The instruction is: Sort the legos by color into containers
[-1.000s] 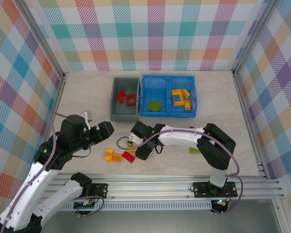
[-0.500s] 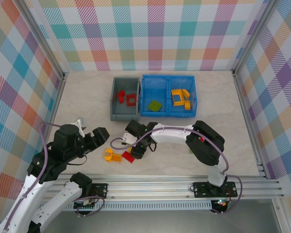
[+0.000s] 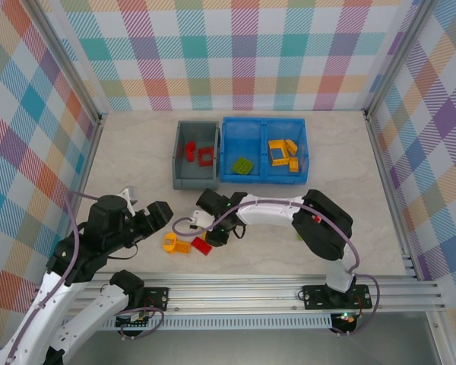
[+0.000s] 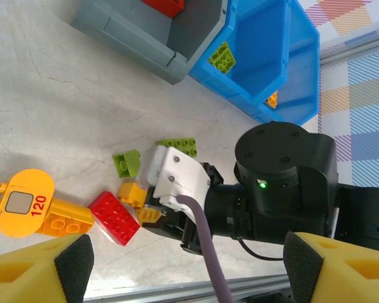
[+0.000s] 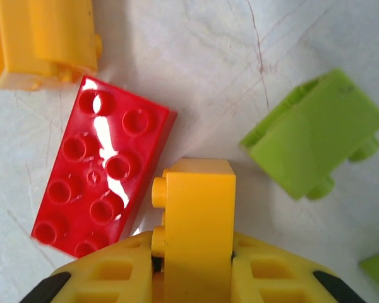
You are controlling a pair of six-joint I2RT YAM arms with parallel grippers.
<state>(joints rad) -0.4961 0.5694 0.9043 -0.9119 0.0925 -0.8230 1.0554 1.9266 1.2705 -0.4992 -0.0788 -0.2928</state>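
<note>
My right gripper (image 5: 196, 265) is shut on a small yellow brick (image 5: 199, 214) standing on the table, its fingers (image 5: 101, 281) pressed against both sides. A red brick (image 5: 101, 170) lies just left of it and a lime green brick (image 5: 316, 142) to its right. From above, the right gripper (image 3: 213, 232) sits low beside the red brick (image 3: 201, 245) and a yellow "120" piece (image 3: 175, 243). My left gripper (image 3: 158, 215) hovers open and holds nothing. The grey bin (image 3: 195, 180) holds red legos (image 3: 201, 154). The blue bin (image 3: 262, 179) holds a green plate (image 3: 242, 165) and yellow pieces (image 3: 283, 154).
In the left wrist view, a green wedge (image 4: 127, 163) and a green plate (image 4: 180, 145) lie on the table behind the right gripper. An orange piece (image 5: 44, 41) lies beyond the red brick. The metal rail (image 3: 251, 293) runs along the near edge, and checked walls enclose the table.
The right gripper has slid left to the bricks beside the red one. The left gripper has barely moved.
</note>
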